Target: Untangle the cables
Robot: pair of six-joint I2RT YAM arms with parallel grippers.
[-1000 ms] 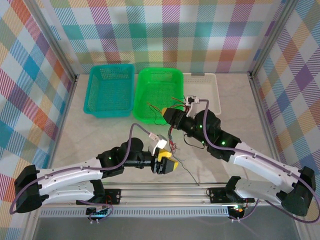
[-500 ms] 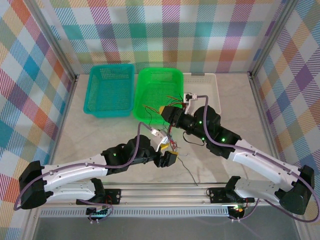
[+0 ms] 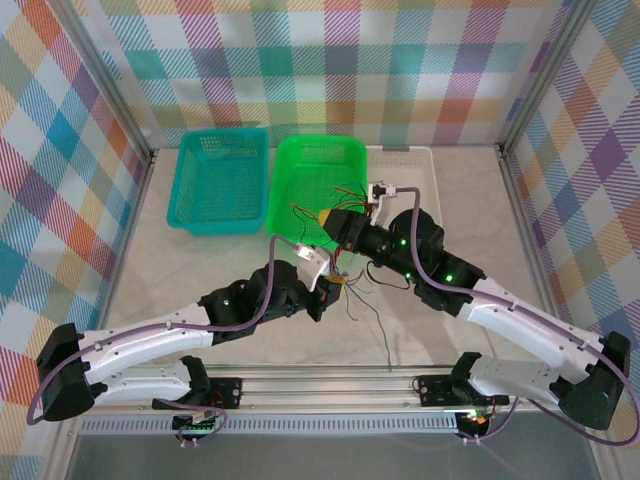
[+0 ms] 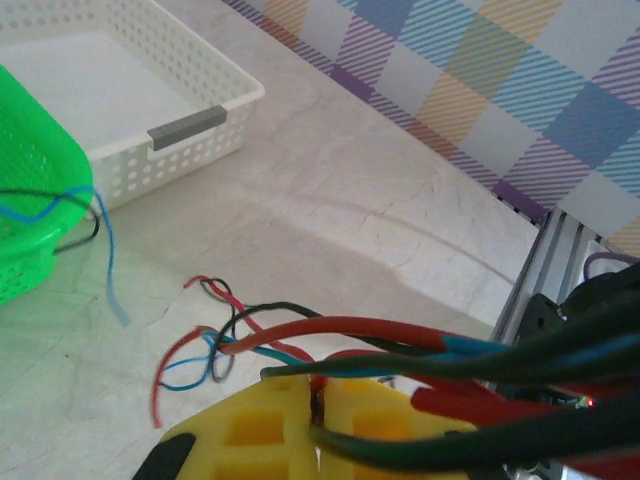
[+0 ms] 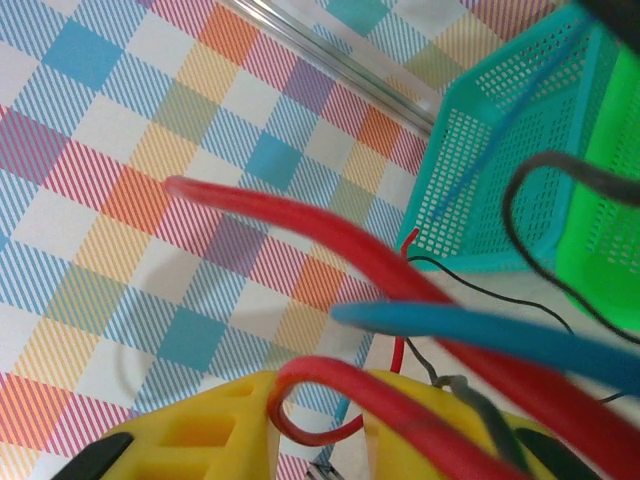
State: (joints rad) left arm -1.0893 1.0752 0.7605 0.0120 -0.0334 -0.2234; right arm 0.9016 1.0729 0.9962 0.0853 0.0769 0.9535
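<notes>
The cables (image 3: 347,268) are a knot of thin red, black, blue and green wires stretched between my two grippers at mid-table. My left gripper (image 3: 338,283) holds the bundle's near end. In the left wrist view its yellow fingers (image 4: 250,425) are pressed together on the cables (image 4: 300,325), making this gripper (image 4: 320,398) shut on them. My right gripper (image 3: 328,222) holds the far end beside the green basket. A red loop of the cables (image 5: 300,215) runs through the narrow gap of that gripper (image 5: 318,405). Loose ends fan over the basket and onto the marble.
A teal basket (image 3: 218,180), a green basket (image 3: 315,165) and a white tray (image 3: 425,175) stand in a row at the back. One thin wire (image 3: 385,345) trails toward the front rail. Checkered walls enclose the table.
My left gripper has moved away from the front rail, up to the cable bundle below the right gripper. The right gripper has barely shifted.
</notes>
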